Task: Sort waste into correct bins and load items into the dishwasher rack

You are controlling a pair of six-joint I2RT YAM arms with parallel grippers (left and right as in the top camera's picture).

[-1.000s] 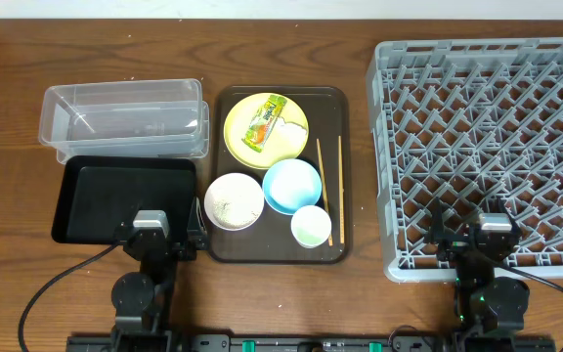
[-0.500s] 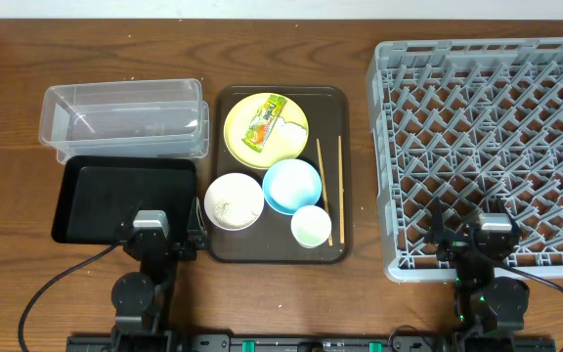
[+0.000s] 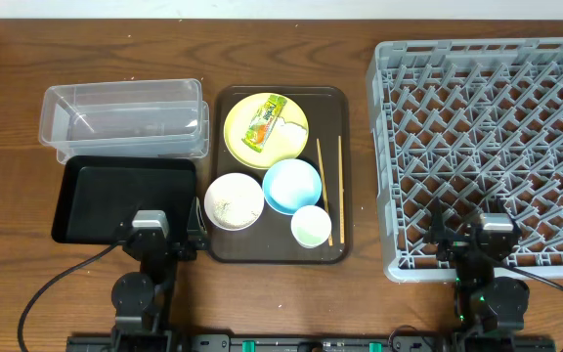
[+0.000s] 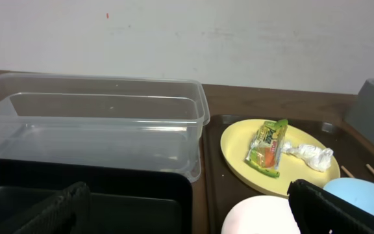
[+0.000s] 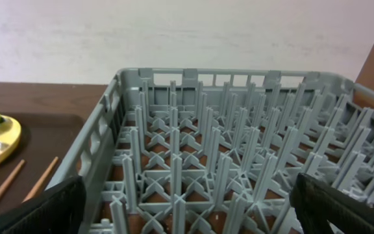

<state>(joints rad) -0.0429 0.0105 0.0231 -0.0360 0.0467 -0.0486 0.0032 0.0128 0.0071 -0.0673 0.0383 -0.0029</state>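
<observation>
Both pairs of fingers are spread wide and empty, the left gripper (image 3: 152, 238) at 7 o'clock on the surface and the right gripper (image 3: 487, 238) at 5 o'clock. The snack wrapper (image 4: 268, 146) lies on the yellow plate (image 3: 238, 117), at 12 o'clock on the brown tray (image 3: 335, 235). Best to pinch the wrapper's raised edge without nudging the plate. The white lump (image 4: 310, 155) beside the wrapper is hard to identify.

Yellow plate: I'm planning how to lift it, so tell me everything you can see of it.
The yellow plate is round, shallow, pale yellow and plastic-looking. It lies flat at the far end of the brown tray. A yellow-green wrapper lies across its middle, with a white clump beside it on the right. Its near edge comes close to the blue bowl; whether they touch is unclear.
</observation>
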